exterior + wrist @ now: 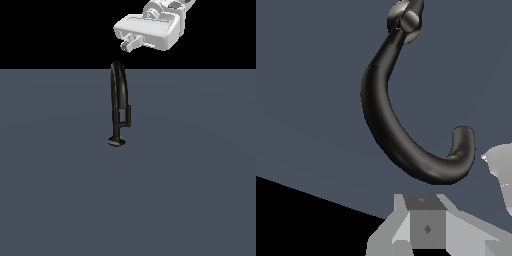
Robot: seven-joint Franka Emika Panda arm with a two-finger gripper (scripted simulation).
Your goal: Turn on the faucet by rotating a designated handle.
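Gripper: your white claw hung above the faucet, a little toward the exterior view's right of the arch, touching nothing. In the exterior view only one short finger stub showed beneath the body, and the wrist view showed grey finger parts at its edges, so you could not tell whether the jaws stood apart or together.
Faucet: this glossy black tube stood upright just below your claw, with a clear gap between the arch's top and the finger stub. From the wrist view you looked down its curve, with the spout end hooking close to the claw's fingers.
Handle: this short vertical black bar sat on the exterior view's right side of the stem, joined by a small stub, low on the faucet and well below your claw.
Base: this small round disc rested on the floor, farthest from your claw.
Floor: this was a flat grey-blue surface around the faucet.
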